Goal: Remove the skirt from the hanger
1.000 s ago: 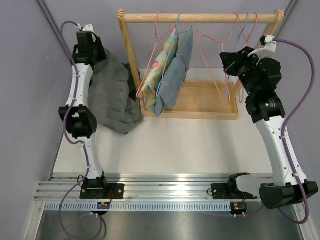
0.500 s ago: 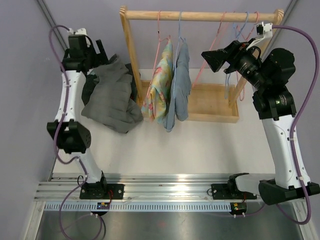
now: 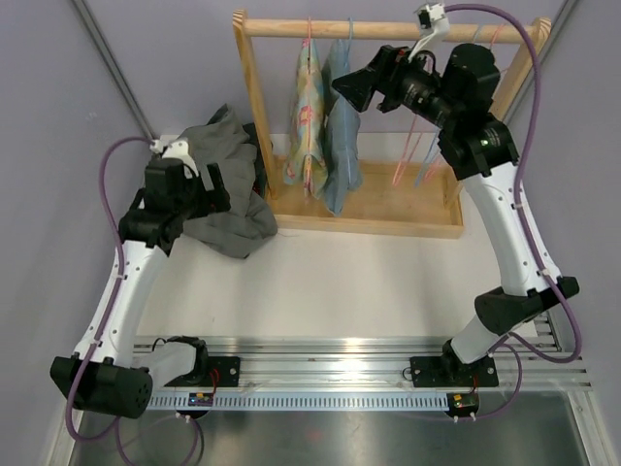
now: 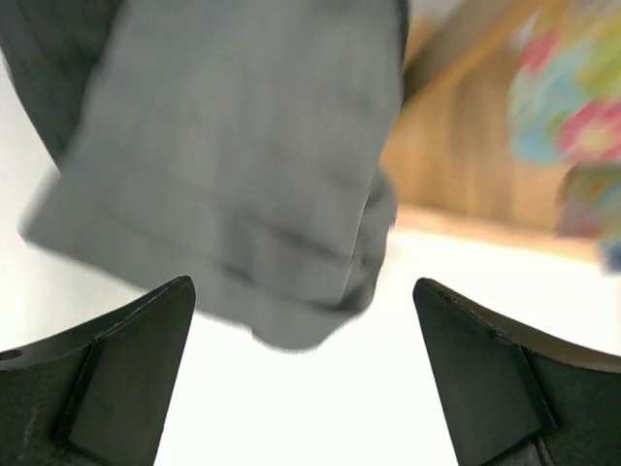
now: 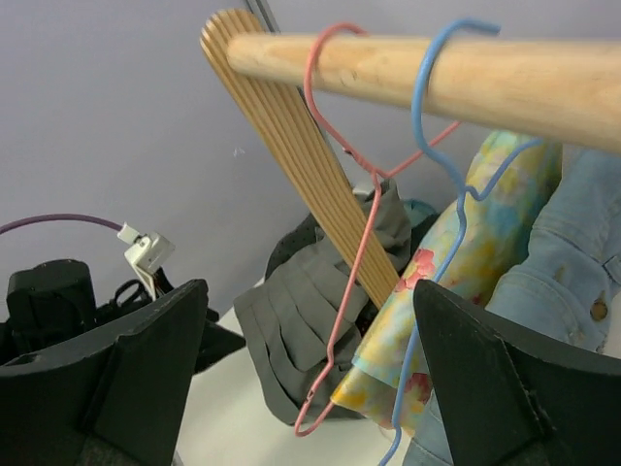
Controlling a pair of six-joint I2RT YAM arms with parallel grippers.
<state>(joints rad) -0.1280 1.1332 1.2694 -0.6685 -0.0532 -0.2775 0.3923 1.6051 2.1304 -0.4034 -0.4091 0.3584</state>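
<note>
Now the left jaws hover spread over the grey skirt (image 3: 238, 223), heaped on the table (image 3: 369, 272) left of the rack (image 3: 254, 107); right jaws, spread too, face the pink hanger (image 5: 354, 262) on the rail (image 5: 505, 80).

Open table (image 3: 369, 282) in front of rack: free passage across the front. L side: grey garment heap (image 3: 231, 204) lies against left post (image 3: 254, 107) and blocks approach there; left gripper (image 3: 212, 184) just beside it, jaws apart. Under rail (image 3: 388, 30): pink hanger (image 5: 351, 262) hangs betw. post and floral skirt (image 3: 309, 121). Floral skirt and denim skirt (image 3: 342, 160) touch, no gap. Right gripper (image 3: 342, 87) near denim skirt, jaws apart. R of skirts: room under rail, except loose hangers (image 3: 412, 160). Base tray (image 3: 388, 216) bounds reach below.
</note>
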